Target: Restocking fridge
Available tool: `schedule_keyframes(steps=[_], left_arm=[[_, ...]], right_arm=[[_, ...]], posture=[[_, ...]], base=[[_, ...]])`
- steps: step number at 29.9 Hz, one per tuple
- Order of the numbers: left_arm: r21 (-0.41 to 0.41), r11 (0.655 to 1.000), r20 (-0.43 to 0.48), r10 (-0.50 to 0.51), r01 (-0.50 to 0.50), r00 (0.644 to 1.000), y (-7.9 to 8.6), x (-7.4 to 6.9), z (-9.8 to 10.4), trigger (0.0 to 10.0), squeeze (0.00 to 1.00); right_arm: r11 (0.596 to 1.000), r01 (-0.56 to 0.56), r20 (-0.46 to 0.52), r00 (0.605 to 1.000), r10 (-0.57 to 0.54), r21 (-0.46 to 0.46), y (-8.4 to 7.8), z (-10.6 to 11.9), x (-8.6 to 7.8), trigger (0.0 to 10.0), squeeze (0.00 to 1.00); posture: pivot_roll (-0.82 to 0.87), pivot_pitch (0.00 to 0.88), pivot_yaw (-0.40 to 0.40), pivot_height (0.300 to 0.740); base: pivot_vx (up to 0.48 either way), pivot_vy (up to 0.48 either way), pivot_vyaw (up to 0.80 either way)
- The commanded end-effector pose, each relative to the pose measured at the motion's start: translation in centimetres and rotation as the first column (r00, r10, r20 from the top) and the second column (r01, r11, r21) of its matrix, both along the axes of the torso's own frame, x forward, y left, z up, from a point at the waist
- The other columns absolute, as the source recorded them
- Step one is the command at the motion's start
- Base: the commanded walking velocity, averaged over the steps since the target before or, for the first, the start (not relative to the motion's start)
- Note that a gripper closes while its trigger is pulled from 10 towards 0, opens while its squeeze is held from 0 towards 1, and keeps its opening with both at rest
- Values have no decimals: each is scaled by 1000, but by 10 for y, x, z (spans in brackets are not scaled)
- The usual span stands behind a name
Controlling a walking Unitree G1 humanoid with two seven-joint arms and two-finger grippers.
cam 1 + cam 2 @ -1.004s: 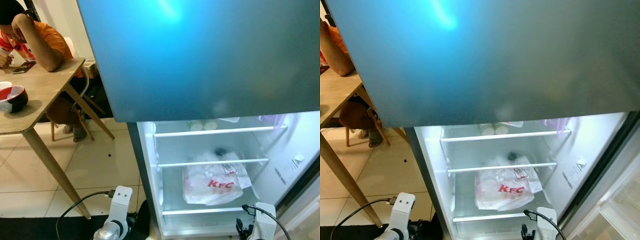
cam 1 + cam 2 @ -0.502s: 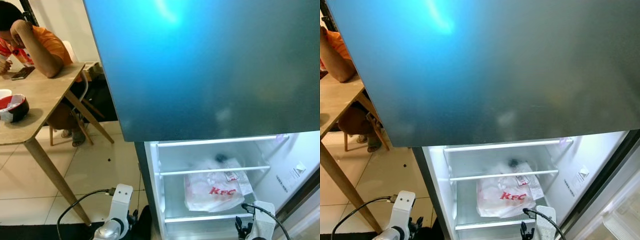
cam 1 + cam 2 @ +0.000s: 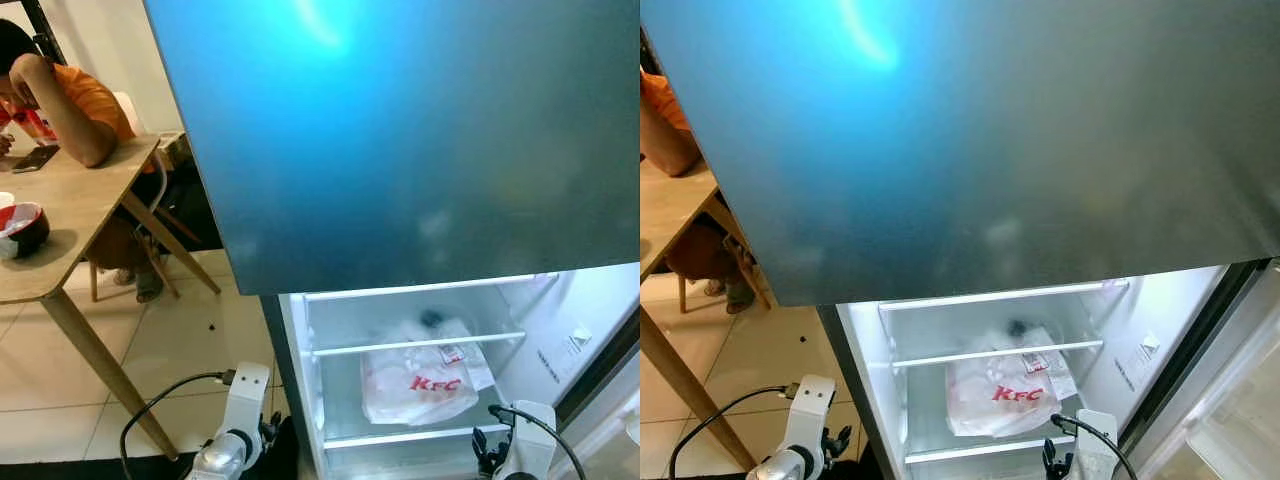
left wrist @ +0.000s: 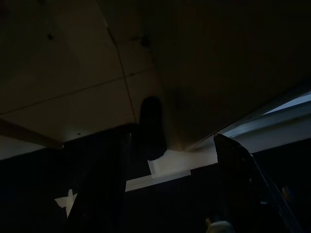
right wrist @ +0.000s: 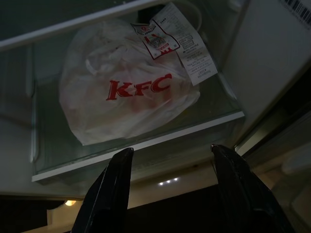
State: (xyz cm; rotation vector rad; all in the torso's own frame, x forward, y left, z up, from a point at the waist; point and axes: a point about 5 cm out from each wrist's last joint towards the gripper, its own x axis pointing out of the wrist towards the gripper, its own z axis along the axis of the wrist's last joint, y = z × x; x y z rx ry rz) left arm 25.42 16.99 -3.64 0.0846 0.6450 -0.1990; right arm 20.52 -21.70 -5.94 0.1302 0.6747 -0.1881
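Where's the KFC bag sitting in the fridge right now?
In the head views, the white KFC bag lies on the fridge's lower glass shelf, under the next shelf up, with a receipt attached; the open right claw points at it from just outside.

Home kitchen-diner: open fridge (image 3: 400, 150), wooden dining table (image 3: 60, 230), tiled floor (image 3: 190, 340).

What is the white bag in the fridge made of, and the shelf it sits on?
The KFC bag looks like thin plastic: crinkly, slightly see-through, with a paper receipt stuck to it. The shelf looks like clear glass with a white plastic front edge, since you can see through it.
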Motion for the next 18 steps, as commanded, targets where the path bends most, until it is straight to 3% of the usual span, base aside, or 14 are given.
schedule_keyframes(steps=[1, 18], left_arm=[[2, 1000, -5, -12, 12, 1000, -2, -2, -2, 10000, 0], [6, 1000, 6, -8, 8, 1000, 0, 0, 0, 10000, 0]], right_arm=[[1000, 7, 12, 1000, -7, 4, 0, 0, -1, 10000, 0], [1000, 1, 30, 1000, -1, 11, 1, 2, 2, 10000, 0]], posture=[[-92, 22, 35, 699], [-90, 19, 34, 740]], base=[[0, 0, 0], [0, 0, 0]])
